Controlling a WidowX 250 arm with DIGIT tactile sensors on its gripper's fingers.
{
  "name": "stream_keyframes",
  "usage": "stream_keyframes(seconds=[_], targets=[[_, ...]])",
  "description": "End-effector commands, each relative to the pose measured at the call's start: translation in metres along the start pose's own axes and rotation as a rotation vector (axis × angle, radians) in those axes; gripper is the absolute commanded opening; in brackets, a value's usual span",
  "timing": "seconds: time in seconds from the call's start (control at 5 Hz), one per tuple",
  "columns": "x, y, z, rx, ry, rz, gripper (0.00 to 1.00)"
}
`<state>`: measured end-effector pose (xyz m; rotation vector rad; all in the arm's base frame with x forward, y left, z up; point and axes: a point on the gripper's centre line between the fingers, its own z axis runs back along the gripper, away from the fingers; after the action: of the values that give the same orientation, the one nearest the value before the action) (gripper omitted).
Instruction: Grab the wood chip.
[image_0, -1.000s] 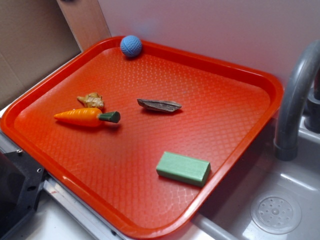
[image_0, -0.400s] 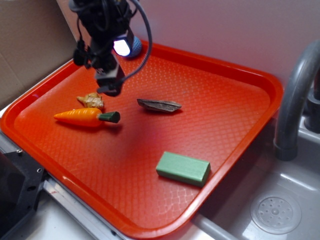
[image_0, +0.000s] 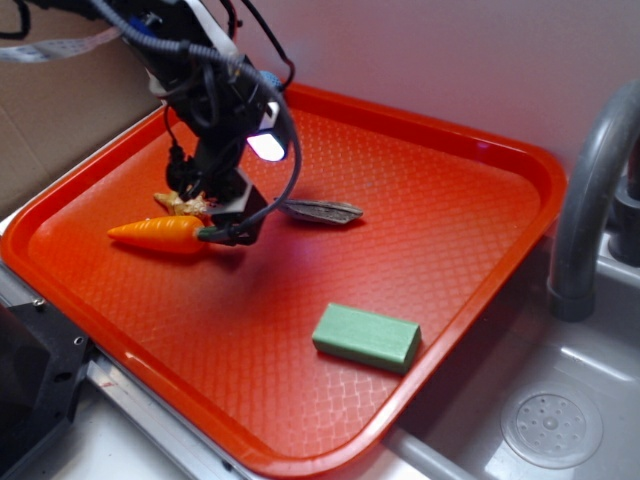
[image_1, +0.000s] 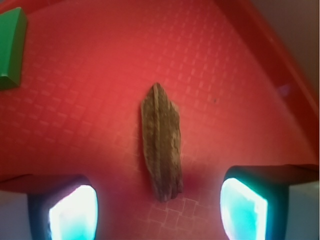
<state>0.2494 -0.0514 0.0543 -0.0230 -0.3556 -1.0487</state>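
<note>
Where ridged, pointed wood chip (image_1: 161, 145), waffled tray (image_1: 90, 100)

My arm covers part of the tan lump (image_0: 183, 203) and the carrot's green tip (image_0: 212, 235) left of centre, while the green block (image_1: 11, 47) is cropped at the wrist view's upper left.

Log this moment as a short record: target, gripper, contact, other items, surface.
target: wood chip, lying flat on the tray
gripper: gripper open, low over the tray, a finger on each side of the chip's near end
contact: none seen
other items: toy carrot, tan lump partly hidden behind the arm, green block
surface: orange tray beside a sink
</note>
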Motion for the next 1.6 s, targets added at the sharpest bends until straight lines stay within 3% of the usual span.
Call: stream_keyframes(seconds=[0.0,0.4,0.6,1.2,1.4], targets=[[0.017,-0.017,-0.009,-0.024,0.020,0.019,1.00],[0.025,-0.022,-0.027,-0.028,0.087,-0.041,1.00],[0.025,-0.021,-0.028,-0.046,0.088,-0.033,0.00],[0.023,-0.017,-0.025,-0.059,0.073,-0.013,0.00],[0.023,-0.015,-0.019,-0.034,0.082,-0.005,0.00]])
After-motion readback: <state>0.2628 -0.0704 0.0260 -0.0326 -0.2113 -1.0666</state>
